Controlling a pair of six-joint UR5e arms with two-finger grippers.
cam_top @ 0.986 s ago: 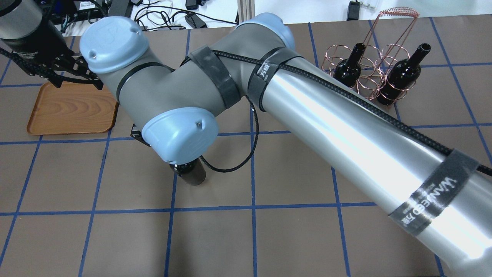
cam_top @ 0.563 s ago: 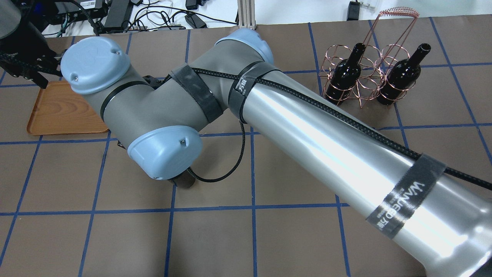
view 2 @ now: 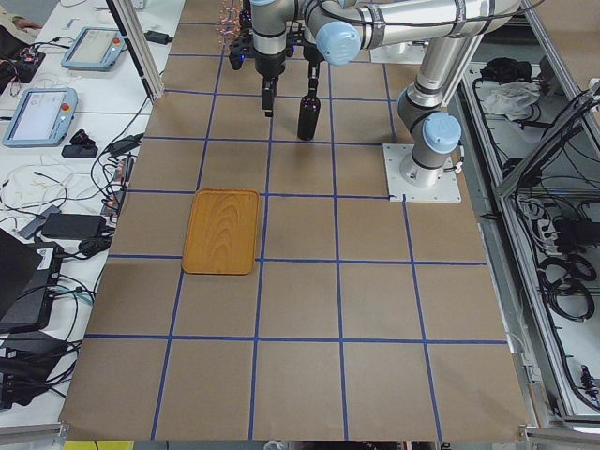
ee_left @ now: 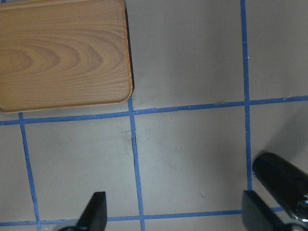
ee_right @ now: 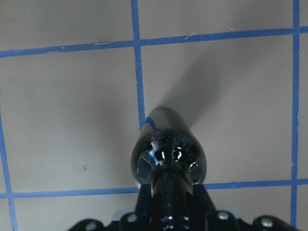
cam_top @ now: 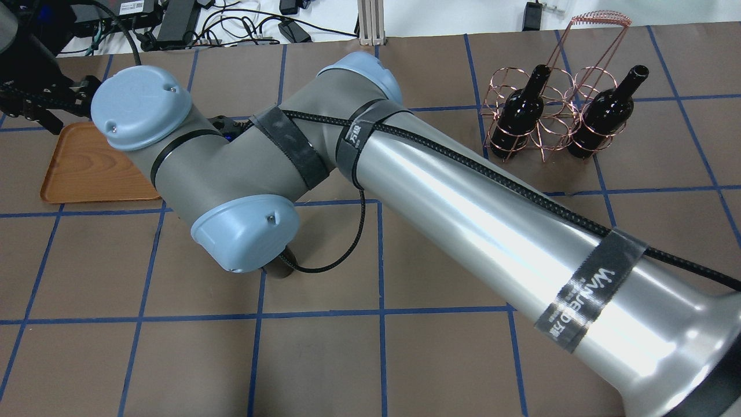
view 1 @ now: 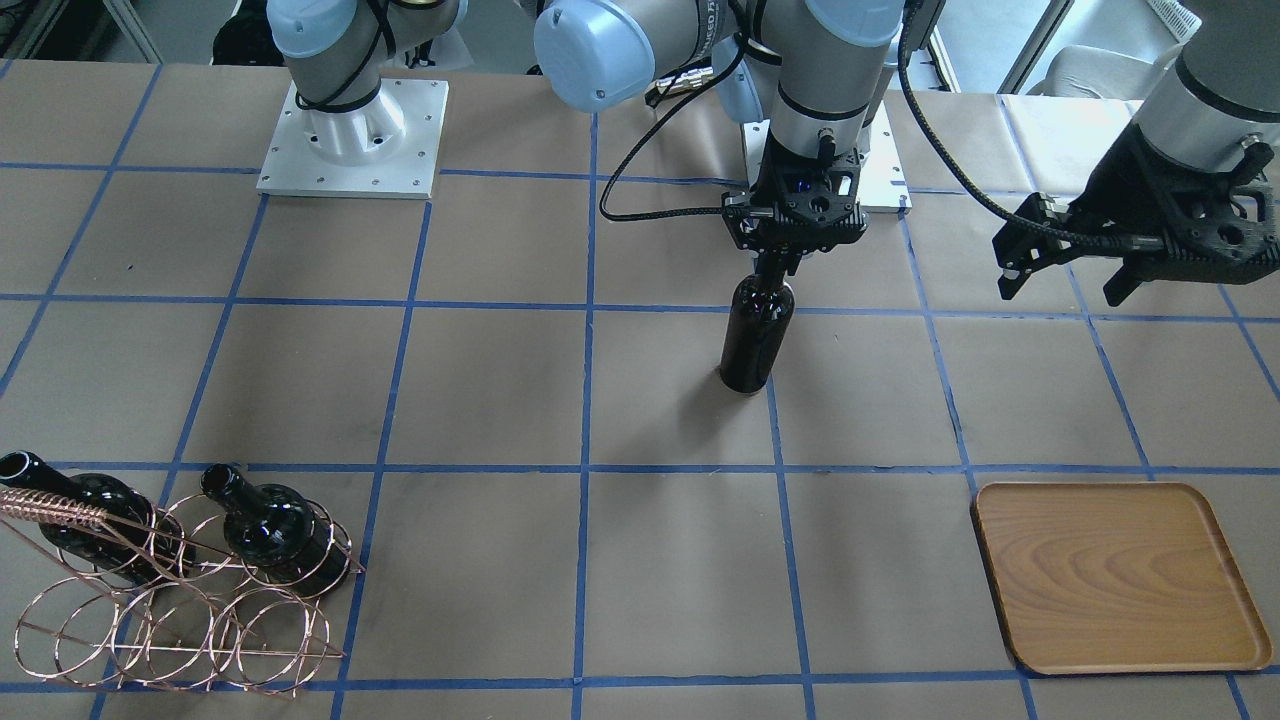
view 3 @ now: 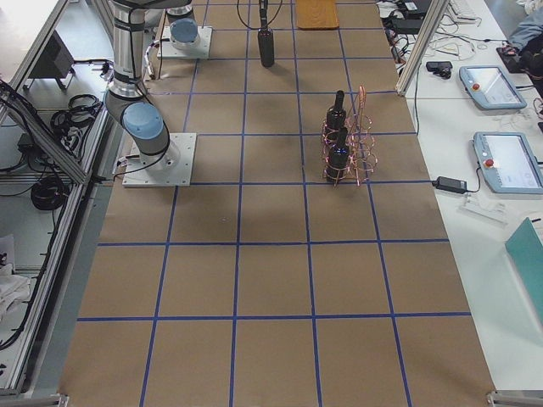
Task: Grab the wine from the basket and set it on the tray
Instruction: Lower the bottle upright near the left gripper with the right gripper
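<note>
One glossy black glass wine bottle [view 1: 757, 340] is out of the copper wire basket [view 1: 170, 620], upright in the middle of the desk [view 1: 480, 390], neck clamped in the right pincer [view 1: 775, 262], not yet on the light-brown wooden tray [view 1: 1120, 578]; the left pincer [view 1: 1060, 292] hovers spread apart.

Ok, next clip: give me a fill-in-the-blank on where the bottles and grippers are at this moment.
1. The right gripper is shut on the neck of a wine bottle that stands ____ on the table.
2. The basket holds ____ bottles.
3. The tray has ____ bottles on it.
4. The left gripper hangs above the table with its jaws ____.

Missing words: upright; two; no; open.
</note>
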